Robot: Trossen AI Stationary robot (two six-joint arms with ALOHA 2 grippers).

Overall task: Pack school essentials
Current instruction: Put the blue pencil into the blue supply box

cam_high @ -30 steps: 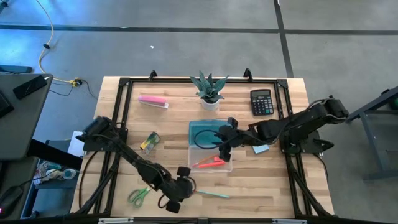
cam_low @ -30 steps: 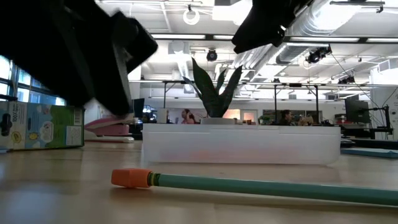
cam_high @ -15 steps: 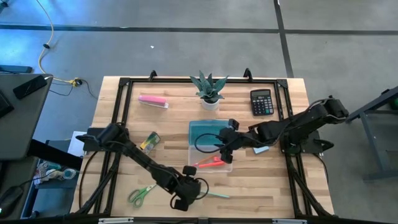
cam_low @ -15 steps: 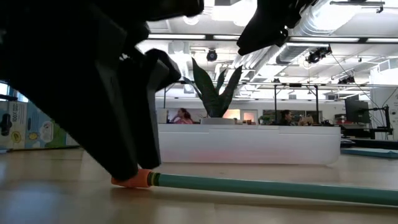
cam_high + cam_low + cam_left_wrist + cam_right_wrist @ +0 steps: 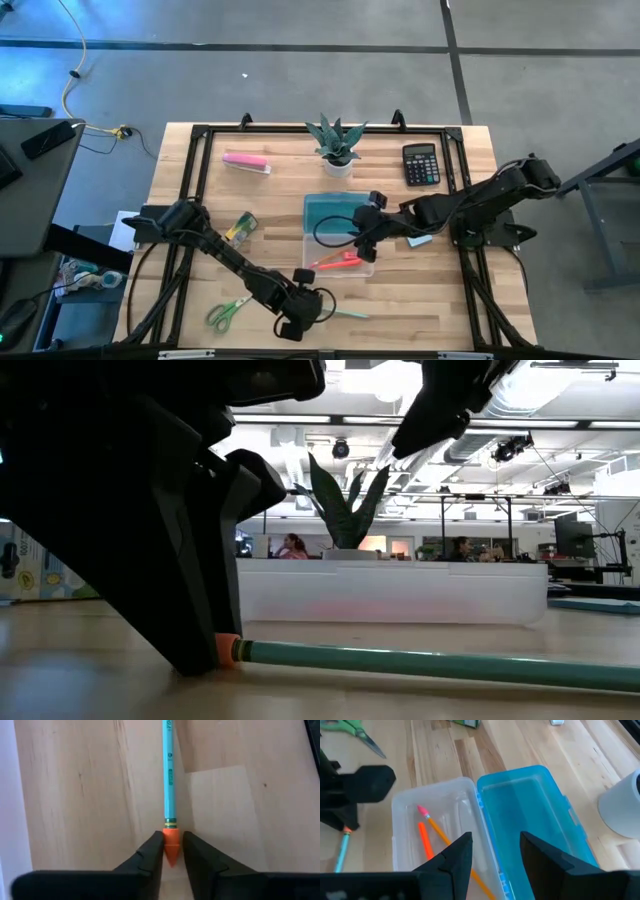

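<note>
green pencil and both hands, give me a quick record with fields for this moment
green pencil: flat on the table, orange eraser end between the left hand's fingers
left hand: low at the table's front edge, fingers either side of the eraser end, closing on it
right hand: open, over the open pencil case
in the case: orange pencil, red-orange pen
not packed: green-handled scissors

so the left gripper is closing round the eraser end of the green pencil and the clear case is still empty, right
Not quite: the case is not empty. The right wrist view shows an orange pencil and a red-orange pen already lying in the clear case. The rest holds: in the left wrist view the left gripper has its fingers either side of the orange eraser end of the green pencil.
</note>
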